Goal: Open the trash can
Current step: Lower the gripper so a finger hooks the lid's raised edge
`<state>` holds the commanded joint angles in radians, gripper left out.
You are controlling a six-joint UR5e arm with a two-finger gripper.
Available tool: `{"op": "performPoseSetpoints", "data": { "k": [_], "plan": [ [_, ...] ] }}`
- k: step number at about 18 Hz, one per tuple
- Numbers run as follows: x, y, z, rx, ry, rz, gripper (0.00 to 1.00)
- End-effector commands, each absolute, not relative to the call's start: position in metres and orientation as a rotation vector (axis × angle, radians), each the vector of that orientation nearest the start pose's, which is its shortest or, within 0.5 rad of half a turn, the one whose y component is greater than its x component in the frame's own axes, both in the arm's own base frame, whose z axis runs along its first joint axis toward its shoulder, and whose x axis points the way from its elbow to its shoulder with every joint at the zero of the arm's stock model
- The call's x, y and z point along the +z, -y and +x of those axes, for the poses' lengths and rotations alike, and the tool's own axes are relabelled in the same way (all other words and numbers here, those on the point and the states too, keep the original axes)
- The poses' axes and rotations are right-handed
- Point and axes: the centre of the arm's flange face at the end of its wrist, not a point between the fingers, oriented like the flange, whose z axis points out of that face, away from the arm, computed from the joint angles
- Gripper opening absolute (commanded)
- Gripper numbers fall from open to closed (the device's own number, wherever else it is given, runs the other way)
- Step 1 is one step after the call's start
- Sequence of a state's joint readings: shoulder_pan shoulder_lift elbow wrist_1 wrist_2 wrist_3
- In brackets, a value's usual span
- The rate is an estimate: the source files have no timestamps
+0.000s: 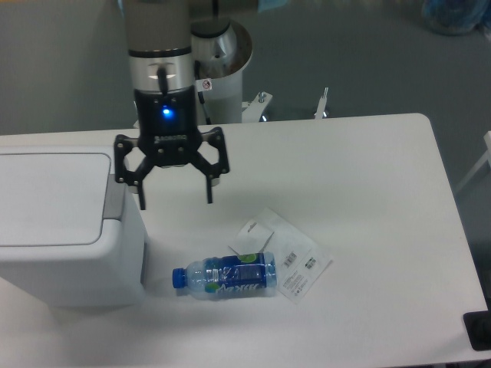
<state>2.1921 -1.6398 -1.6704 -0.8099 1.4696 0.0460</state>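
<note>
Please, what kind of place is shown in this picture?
Probably a robotics lab or test room: a robot arm on a pedestal holds its open pincer over a plain white table with a trash can and a bottle.
</note>
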Motion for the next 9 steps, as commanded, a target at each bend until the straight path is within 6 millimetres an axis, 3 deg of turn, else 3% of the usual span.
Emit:
{"op": "performPoseSetpoints", "data": {
  "k": [9],
  "plan": [
    [0.4934,-0.5360,-0.1946,0.120,0.663,-2.460,1.00]
  ]
}}
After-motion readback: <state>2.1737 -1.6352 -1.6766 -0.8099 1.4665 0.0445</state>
